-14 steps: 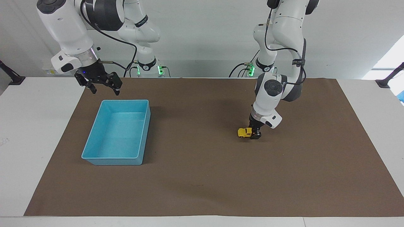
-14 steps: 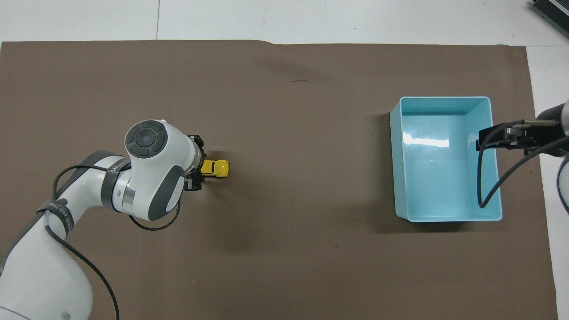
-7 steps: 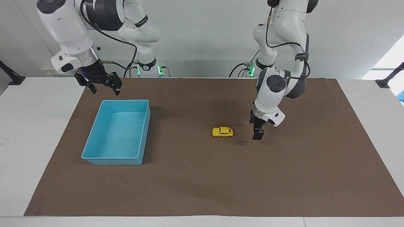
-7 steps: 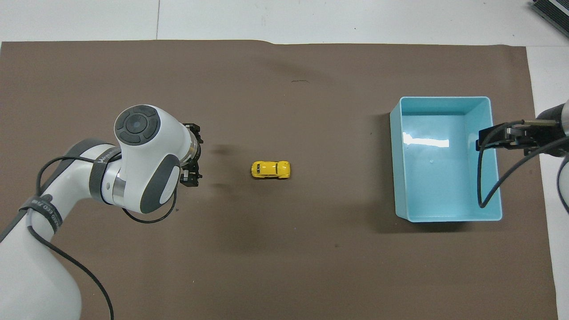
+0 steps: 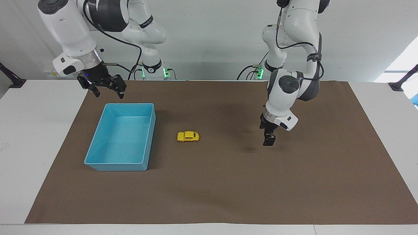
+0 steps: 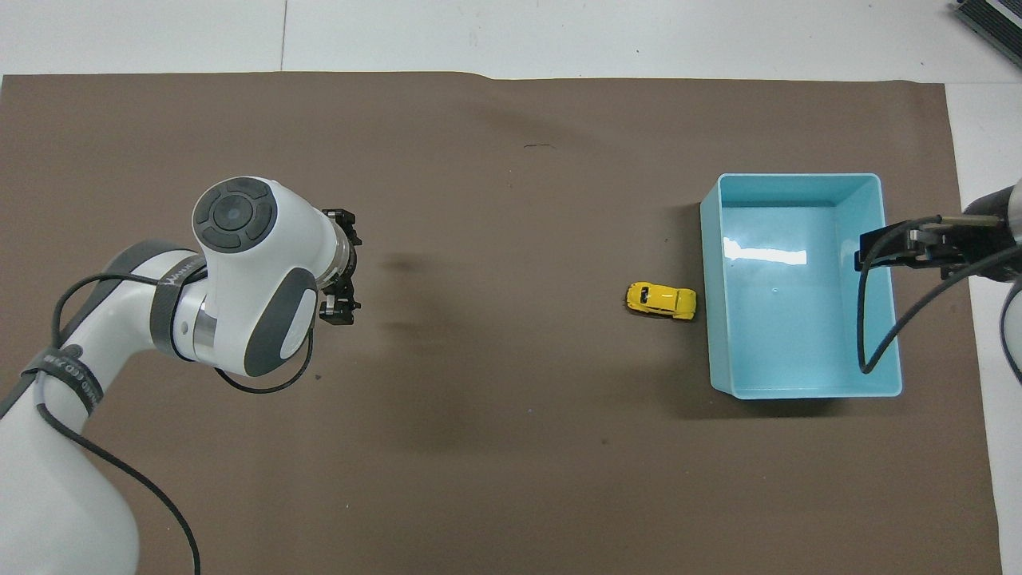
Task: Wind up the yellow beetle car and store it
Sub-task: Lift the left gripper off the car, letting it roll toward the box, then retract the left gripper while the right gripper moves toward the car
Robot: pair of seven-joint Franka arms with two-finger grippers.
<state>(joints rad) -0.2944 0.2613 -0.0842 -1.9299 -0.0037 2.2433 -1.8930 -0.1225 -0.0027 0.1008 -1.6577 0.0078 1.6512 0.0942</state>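
Right gripper [image 5: 106,92]: I see it waiting over the mat at the blue bin's [image 5: 98,143] robot-side end, fingers spread, holding nothing.
Next step, my judgement: I'd bring it across, then down astride the yellow beetle car's [image 5: 188,136] flanks and pinch gently.
Car: on the mat just beside the bin's wall, outside it.
Left gripper [image 5: 269,141]: parted, empty, well apart from the car.

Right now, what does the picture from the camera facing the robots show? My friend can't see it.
A tiny yellow beetle car sits on the brown mat beside a blue bin, not in it. The left gripper hangs open above the mat, empty. The right gripper waits open above the mat, by the bin's end nearest the robots.
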